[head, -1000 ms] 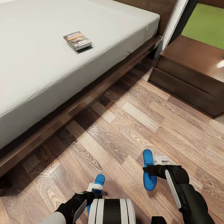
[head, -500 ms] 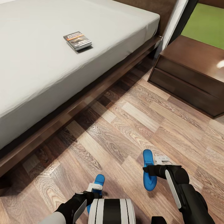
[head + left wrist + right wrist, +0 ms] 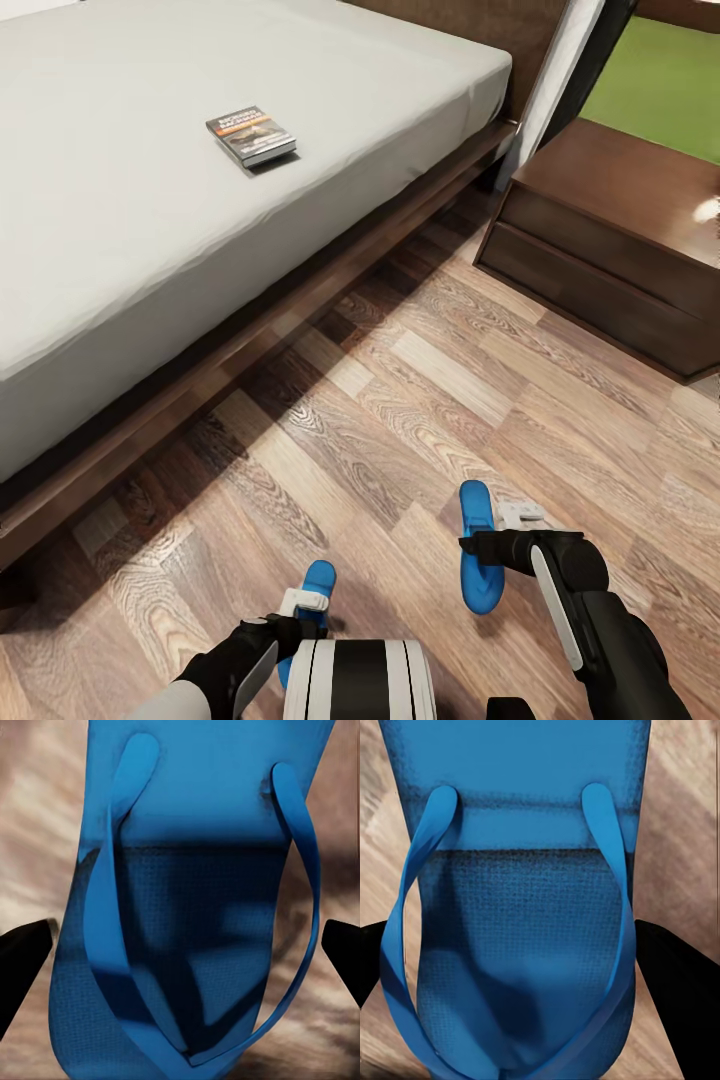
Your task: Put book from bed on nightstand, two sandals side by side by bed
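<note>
Up on the bed lies the book; each tool clamps a sandal.

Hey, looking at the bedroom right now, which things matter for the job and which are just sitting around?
Job:
book on the bed
nightstand
sandal at the left gripper
sandal at the right gripper

Just there:
wood floor
window

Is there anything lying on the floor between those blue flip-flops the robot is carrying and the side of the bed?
Nothing visible. Bare wood floor runs from the left sandal and right sandal to the bed. The nightstand stands off to the right.
</note>
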`<state>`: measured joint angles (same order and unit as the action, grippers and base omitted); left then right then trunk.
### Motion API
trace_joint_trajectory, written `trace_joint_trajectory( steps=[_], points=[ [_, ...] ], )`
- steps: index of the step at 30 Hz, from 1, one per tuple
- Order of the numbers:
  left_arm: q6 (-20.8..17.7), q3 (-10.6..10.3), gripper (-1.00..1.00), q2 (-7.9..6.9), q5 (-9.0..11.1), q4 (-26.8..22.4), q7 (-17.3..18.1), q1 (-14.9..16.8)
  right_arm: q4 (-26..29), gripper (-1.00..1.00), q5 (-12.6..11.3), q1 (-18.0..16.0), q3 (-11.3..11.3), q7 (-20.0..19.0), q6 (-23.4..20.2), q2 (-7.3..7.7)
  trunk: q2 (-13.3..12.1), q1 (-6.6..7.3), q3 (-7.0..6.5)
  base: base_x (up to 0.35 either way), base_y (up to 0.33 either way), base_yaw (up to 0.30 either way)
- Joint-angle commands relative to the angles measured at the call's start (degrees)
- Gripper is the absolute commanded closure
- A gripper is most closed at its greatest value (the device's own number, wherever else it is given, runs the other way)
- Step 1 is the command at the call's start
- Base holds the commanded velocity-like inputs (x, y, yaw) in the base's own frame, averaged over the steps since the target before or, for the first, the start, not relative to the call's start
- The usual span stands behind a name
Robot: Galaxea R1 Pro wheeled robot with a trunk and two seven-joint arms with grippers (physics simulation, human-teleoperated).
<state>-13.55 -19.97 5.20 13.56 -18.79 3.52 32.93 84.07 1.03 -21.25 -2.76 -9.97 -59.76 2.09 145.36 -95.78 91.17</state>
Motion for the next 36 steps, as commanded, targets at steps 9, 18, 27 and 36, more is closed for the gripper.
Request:
trace_joint_trajectory(
  steps=[9,18,27,36],
  points=[
    [-0.32,-0.34,1.0,-0.22,0.59,-0.02,0.0,0.0,0.04,1.0,0.12,-0.02,-0.05,-0.23,-0.24,-0.01,-0.11,0.24,-1.97,0.0,0.0,0.0],
    [-0.26,-0.39,1.0,-0.33,0.59,-0.01,-0.05,-0.01,0.04,1.0,0.12,-0.02,-0.01,-0.23,-0.24,0.0,-0.23,0.47,-3.96,0.0,0.0,0.0],
    [0.57,-0.48,1.0,-0.43,0.59,0.03,-0.16,0.02,0.04,1.0,0.12,-0.02,0.03,-0.23,-0.24,-0.02,-0.35,0.7,-5.96,0.0,0.0,0.0],
    [1.4,-0.35,1.0,-1.21,0.59,-0.16,-0.4,0.28,0.04,1.0,0.13,-0.02,0.04,-0.23,-0.24,-0.01,-0.47,0.93,-7.95,0.0,0.0,0.0]
  ],
)
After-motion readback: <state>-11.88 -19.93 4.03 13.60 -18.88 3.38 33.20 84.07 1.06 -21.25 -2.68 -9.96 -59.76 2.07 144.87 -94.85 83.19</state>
